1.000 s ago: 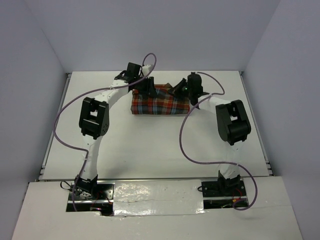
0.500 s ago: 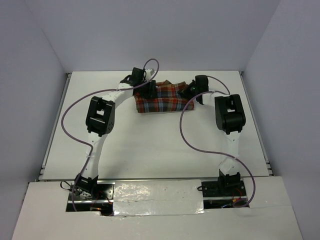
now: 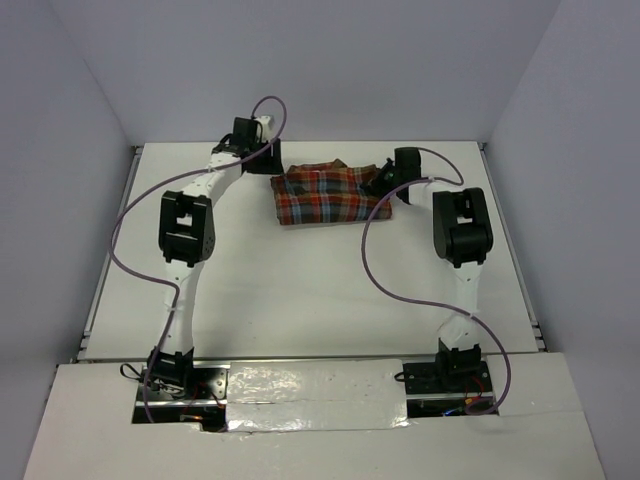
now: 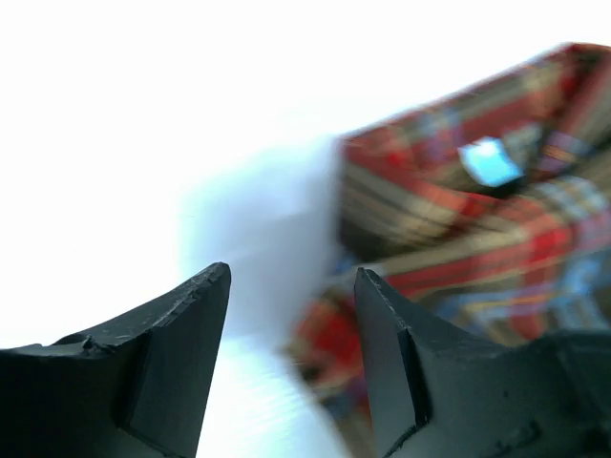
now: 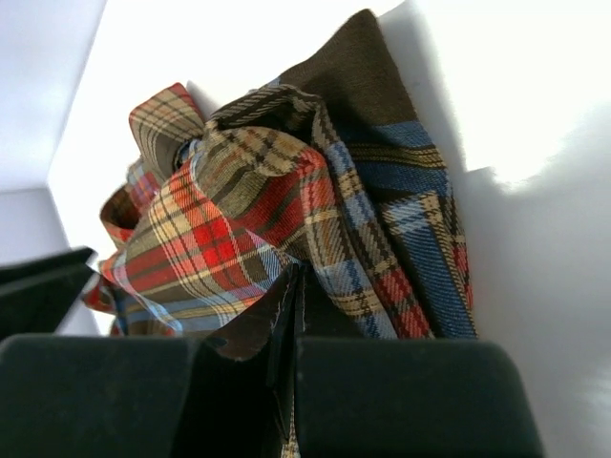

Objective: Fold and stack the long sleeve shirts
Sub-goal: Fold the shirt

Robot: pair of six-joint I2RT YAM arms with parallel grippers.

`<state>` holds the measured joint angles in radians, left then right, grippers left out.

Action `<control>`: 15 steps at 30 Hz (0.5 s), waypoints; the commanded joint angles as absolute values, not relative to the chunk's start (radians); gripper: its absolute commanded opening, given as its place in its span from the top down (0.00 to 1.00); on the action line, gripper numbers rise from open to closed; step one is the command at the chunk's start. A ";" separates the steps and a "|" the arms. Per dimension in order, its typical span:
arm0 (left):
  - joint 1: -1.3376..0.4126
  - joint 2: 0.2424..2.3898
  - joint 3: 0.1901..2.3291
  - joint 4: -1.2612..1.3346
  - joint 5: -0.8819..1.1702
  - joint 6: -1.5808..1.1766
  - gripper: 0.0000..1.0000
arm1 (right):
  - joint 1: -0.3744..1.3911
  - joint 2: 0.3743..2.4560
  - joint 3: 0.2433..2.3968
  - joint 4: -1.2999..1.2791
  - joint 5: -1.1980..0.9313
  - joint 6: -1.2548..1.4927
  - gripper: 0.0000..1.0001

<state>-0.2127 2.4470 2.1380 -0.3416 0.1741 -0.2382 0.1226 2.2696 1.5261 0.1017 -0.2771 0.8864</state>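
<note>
Where the white table [image 3: 300, 290] runs toward the back wall, the plaid shirt [image 3: 325, 195] is shown lying as a roughly folded, crumpled bundle of red-orange, dark brown and light blue checks, placed between the two arms. The left arm [image 3: 185, 225] is seen reaching to the bundle's left end and the right arm [image 3: 458, 228] to its right end; a purple cable [image 3: 385, 290] is looped along each. The right gripper [image 5: 294, 286] is clamped on a fold of the shirt, which is pinched between its closed fingers and bunched up above them. The left gripper [image 4: 291, 272] is held with its jaws parted and nothing between them, just beside the shirt's edge and apart from the fabric. A small pale blue label [image 4: 489, 160] is visible, blurred, on the cloth
</note>
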 commanded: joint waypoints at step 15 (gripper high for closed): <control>-0.413 2.229 2.103 -0.525 0.353 -0.145 0.37 | 0.179 1.822 1.278 0.070 -0.337 0.804 0.99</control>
